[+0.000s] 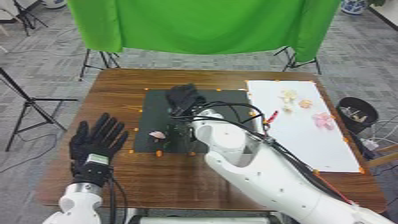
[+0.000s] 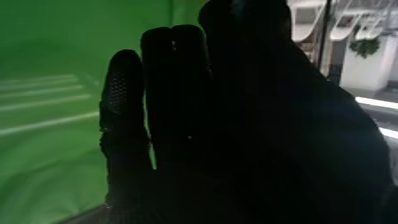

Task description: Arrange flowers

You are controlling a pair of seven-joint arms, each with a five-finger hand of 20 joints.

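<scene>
My right hand (image 1: pixel 184 98) is above the far part of the black mat (image 1: pixel 153 109) in the head view; in the right wrist view the right hand (image 2: pixel 240 115) has its fingers straight up and close together, with no flower visible at it. A small pink flower (image 1: pixel 157 134) lies on the mat, nearer the robot than that hand. Cream flowers (image 1: pixel 289 95), a peach flower (image 1: pixel 306 103) and pink flowers (image 1: pixel 323 120) rest on the white sheet (image 1: pixel 311 145). At the table's left side, my left hand (image 1: pixel 96 141) has its fingers straight and spread.
A red part of the right arm's wiring is over the white sheet's left part, beside the right forearm. Orange markers (image 1: pixel 159 153) line both mats. The arm and its cables cover part of the black mat. A dark bin (image 1: pixel 357 109) stands off the table's right edge.
</scene>
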